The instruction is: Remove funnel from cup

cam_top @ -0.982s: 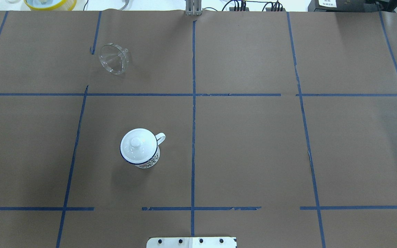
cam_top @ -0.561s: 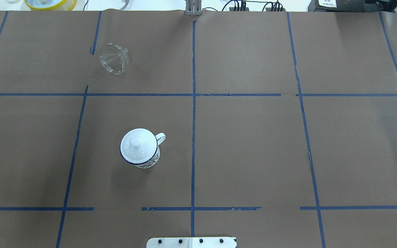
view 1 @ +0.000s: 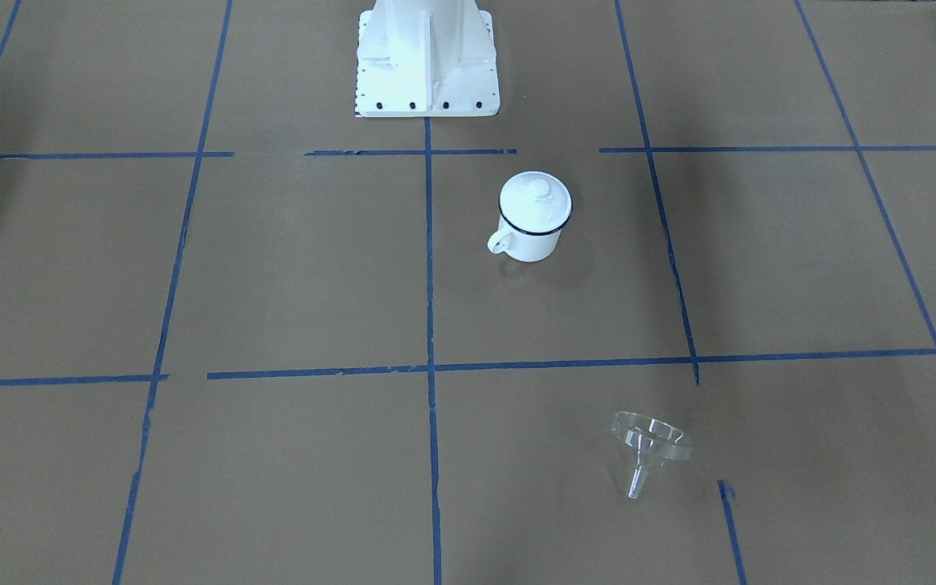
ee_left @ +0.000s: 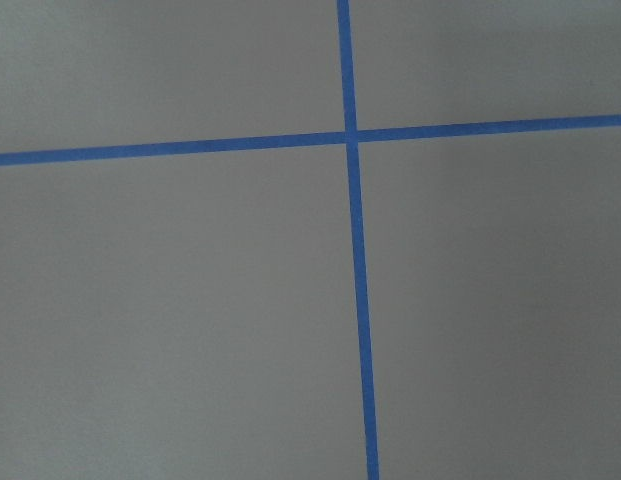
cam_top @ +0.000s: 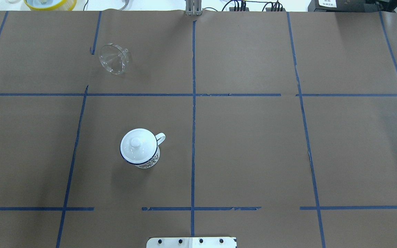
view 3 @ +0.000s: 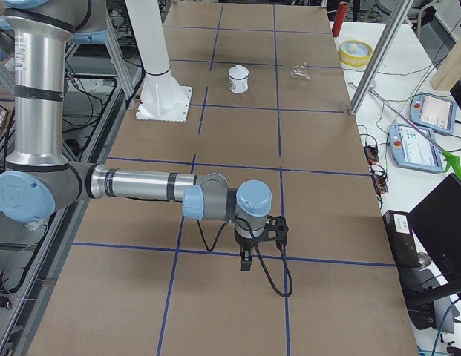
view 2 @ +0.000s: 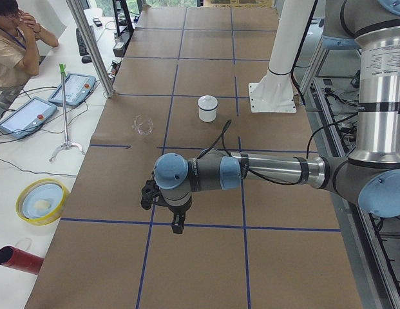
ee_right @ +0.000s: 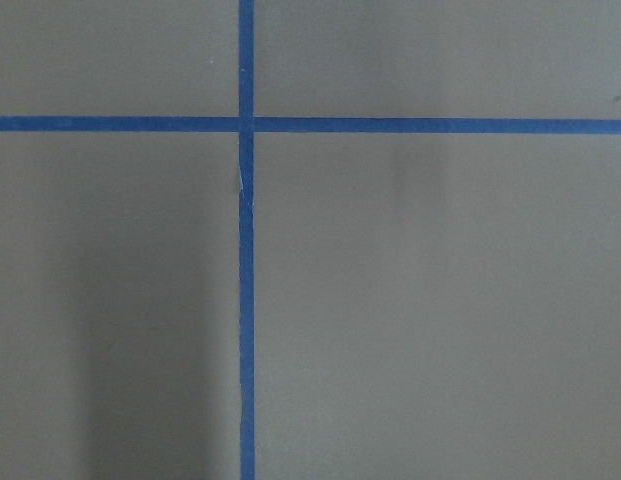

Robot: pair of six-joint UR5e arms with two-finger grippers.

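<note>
I am working in a robotics lab. Indicators:

- The desk (cam_top: 253, 144) is covered in brown paper, marked into cells by a blue tape grid (cam_top: 193, 113).
- A white bolted pedestal (view 1: 426, 61) stands on the desk.
- An industrial arm (view 2: 270, 170) with blue joint caps reaches over the desk.
- A teach pendant (view 2: 72, 89) lies on the side bench (view 2: 32, 158).
- An operator (view 2: 13, 48) sits beside the bench.

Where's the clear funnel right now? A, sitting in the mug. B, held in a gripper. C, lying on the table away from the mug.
C: the funnel lies tipped over on the table, well apart from the cup, which wears its lid.
</note>
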